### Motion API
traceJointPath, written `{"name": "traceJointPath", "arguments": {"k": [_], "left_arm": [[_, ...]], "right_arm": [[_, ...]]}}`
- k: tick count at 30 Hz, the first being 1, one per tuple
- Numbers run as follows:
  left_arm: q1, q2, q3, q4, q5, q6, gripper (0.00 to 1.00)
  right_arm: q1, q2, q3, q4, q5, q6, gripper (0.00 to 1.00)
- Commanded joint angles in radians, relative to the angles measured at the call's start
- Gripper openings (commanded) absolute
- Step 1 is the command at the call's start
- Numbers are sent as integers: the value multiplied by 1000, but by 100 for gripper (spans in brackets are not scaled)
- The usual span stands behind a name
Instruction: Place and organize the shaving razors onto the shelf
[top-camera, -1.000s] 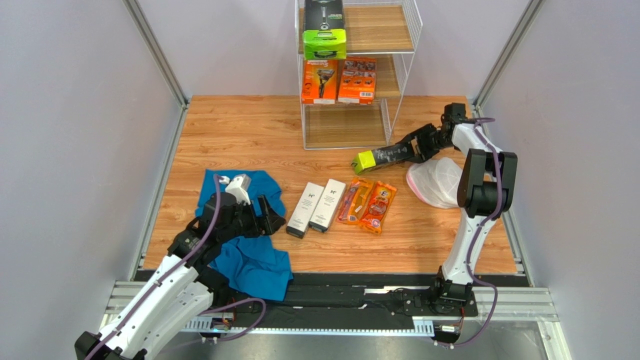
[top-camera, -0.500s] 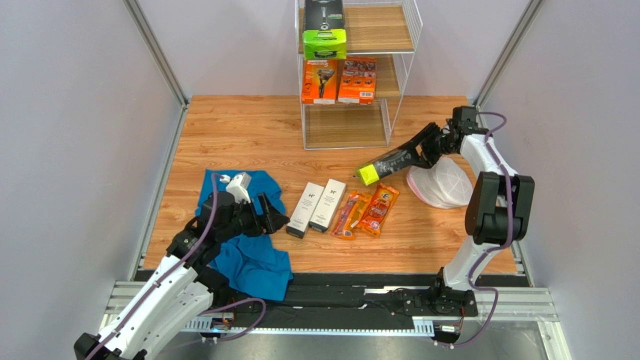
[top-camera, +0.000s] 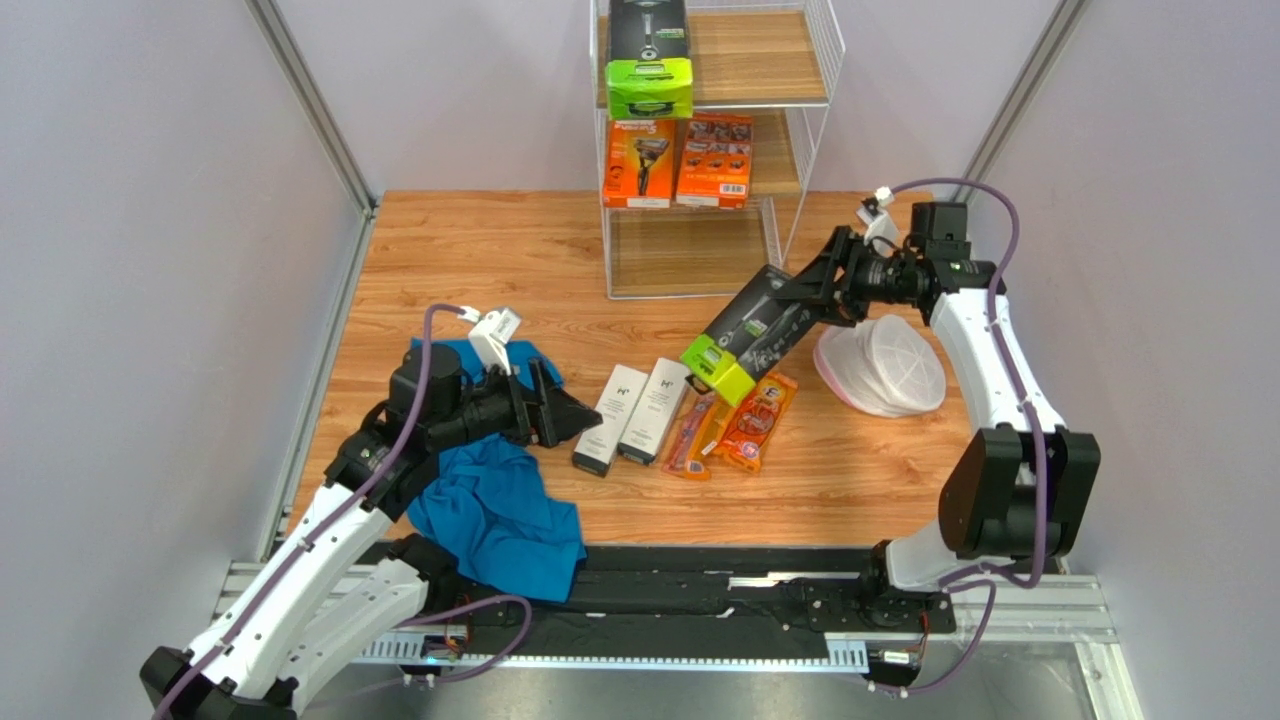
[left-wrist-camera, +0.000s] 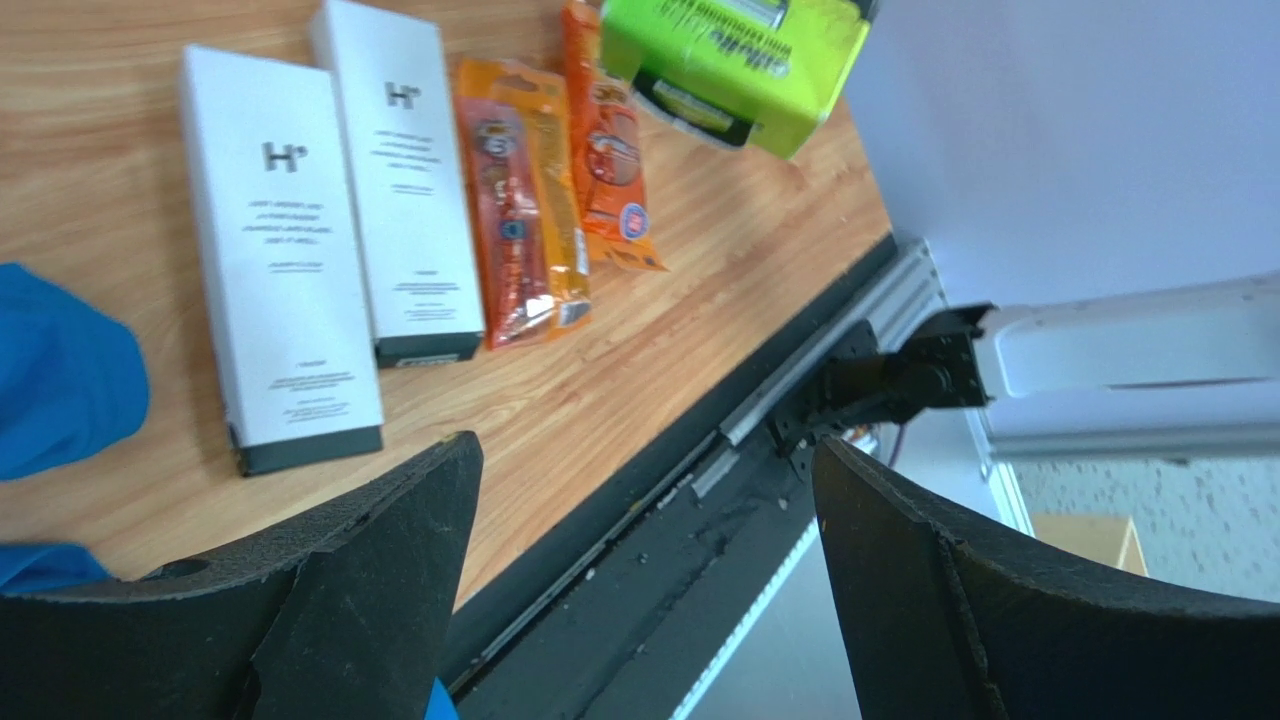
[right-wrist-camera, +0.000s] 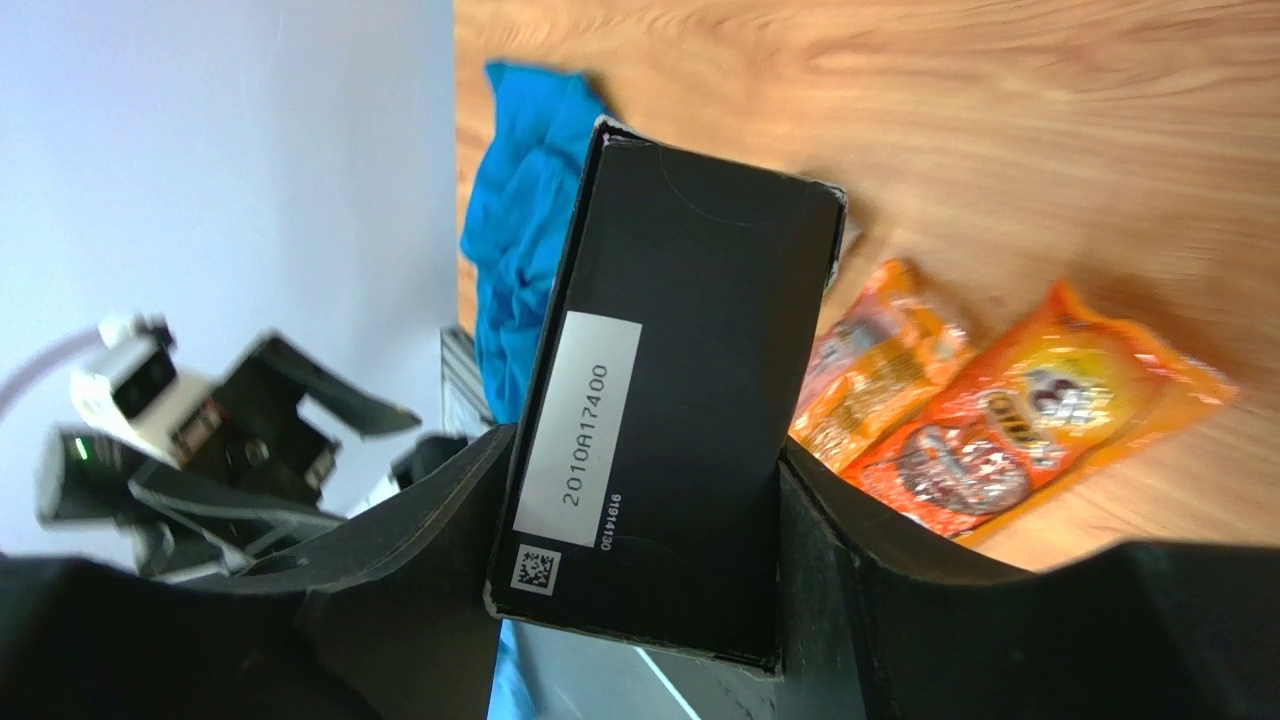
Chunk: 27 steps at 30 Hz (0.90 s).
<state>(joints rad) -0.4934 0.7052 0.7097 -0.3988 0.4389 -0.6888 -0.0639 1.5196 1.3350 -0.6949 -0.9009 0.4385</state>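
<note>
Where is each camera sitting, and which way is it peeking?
Top camera: high behind the robot, looking down at the table and shelf; both arms show.
Left wrist: on the left arm, facing two slim white boxes past its open left claw.
Right wrist: on the right arm, looking along the black box gripped by the right claw.
Shared: all three show the orange blister packs.

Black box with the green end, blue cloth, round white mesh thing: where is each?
black box (top-camera: 756, 321), top external view, its black side
blue cloth (top-camera: 504, 521), top external view, its lower fold
white mesh item (top-camera: 890, 365), top external view, its middle
</note>
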Motion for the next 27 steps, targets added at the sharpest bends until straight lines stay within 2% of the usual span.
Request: {"name": "traceJointPath", "arguments": {"k": [1,8,10,15,18,22,27], "left_arm": [[1,49,71,69,190,69,90],[1,112,47,245,356,31,90],[1,126,31,281,400,23,91],[1,108,4,385,474,0,91],[1,109,-19,486,530,-49,94],[1,135,-70,725,610,-175,94],[1,143,-75,750,653,-202,96]], "right_arm": [[129,-139,1,-14,-136,-95,2],[315,-232,6,-2,-148,-103,2],[366,-252,-19,70,-228,-55,1],[432,-318,-57,103,-288,-18,0],[472,-341,-69,136,-317,-1,0],[529,-342,-62,126,-308,-7,0],[587,-325,-40,130,-299,-7,0]]}}
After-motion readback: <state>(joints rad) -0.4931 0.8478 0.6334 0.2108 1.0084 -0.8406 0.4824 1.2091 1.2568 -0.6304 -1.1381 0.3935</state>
